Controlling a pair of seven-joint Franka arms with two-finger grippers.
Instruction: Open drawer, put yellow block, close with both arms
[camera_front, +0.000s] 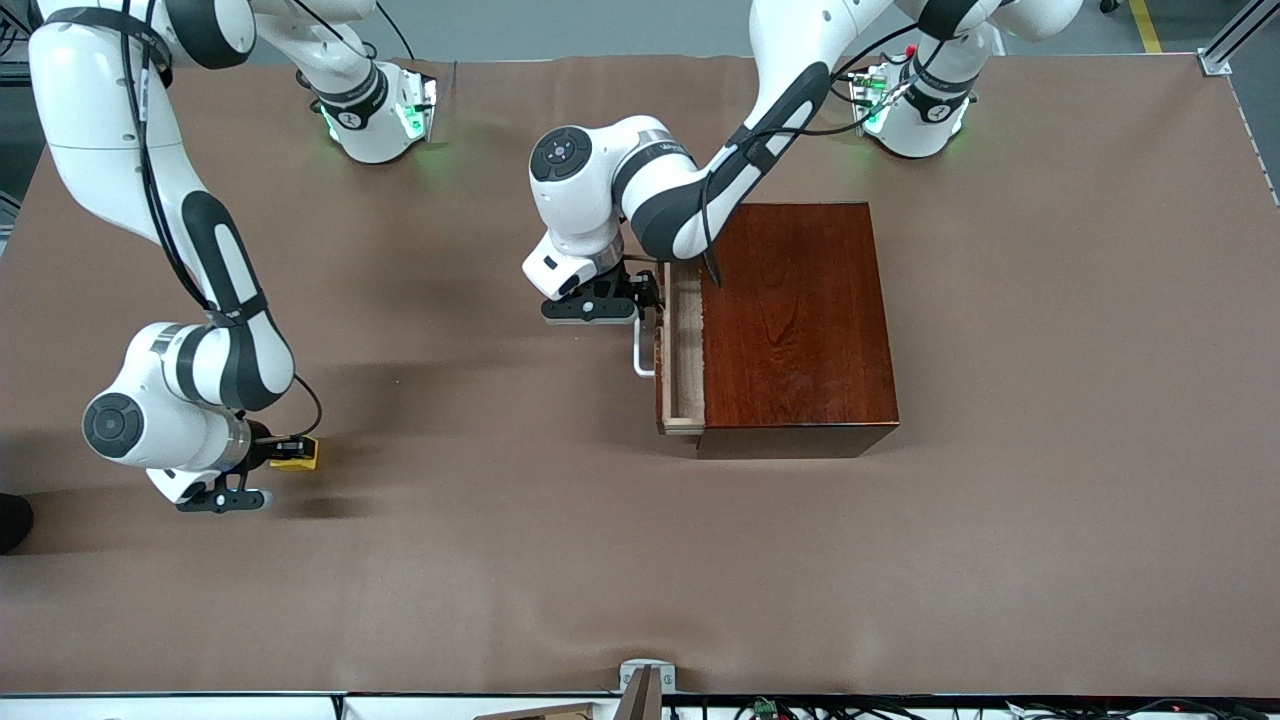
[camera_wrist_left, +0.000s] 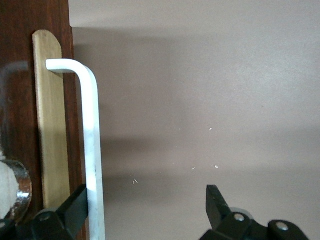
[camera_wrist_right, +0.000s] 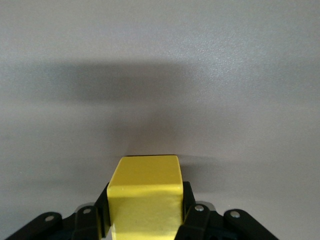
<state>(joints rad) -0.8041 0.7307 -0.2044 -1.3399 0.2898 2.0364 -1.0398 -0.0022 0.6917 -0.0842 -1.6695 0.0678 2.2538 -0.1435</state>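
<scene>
Right tool (camera_wrist_right: 145, 220): clamped on yellow block (camera_wrist_right: 145, 197), low at the desk (camera_front: 500, 560) near the right arm's end, ready for lifting. Left tool (camera_wrist_left: 150, 210): spread wide, one finger against the white handle (camera_wrist_left: 92, 150), gripping nothing, placed for pulling. Drawer (camera_front: 683, 350): drawn out only slightly from the wooden box (camera_front: 795, 320), so likely too narrow yet for dropping the block in.

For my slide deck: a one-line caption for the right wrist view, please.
Right gripper shut on the yellow block, low over the brown table cover.
</scene>
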